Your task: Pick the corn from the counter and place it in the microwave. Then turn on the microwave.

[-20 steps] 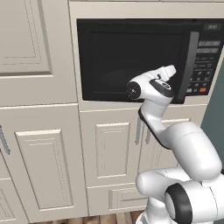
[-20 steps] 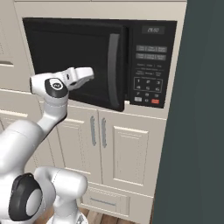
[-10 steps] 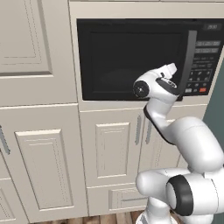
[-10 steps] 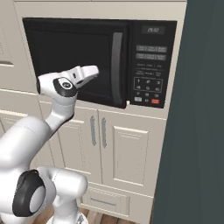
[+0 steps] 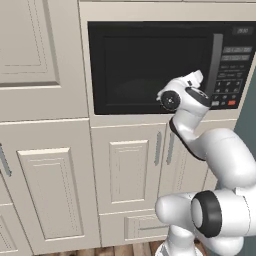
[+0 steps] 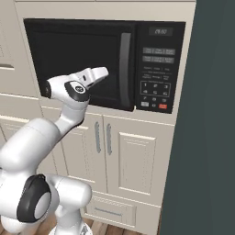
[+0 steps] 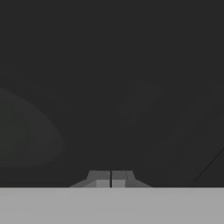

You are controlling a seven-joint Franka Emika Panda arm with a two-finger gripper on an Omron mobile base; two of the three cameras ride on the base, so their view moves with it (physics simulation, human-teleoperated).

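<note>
End effector tips pressed together; base views show microwave keypad.

A: Which parts of the microwave are failing to resolve?

B: Its dark glass is hiding the interior in both base views; contents cannot be told. In the left base view the arm is covering the lower door corner and part of the handle. Keypad labels are rendering too small to read, as is the display.

A: And the hand view?

B: Dim glass is showing a faint rounded shape at the left, too blurred to identify.

A: Cabinets?

B: The frame edges are cutting them off in both base views.
</note>
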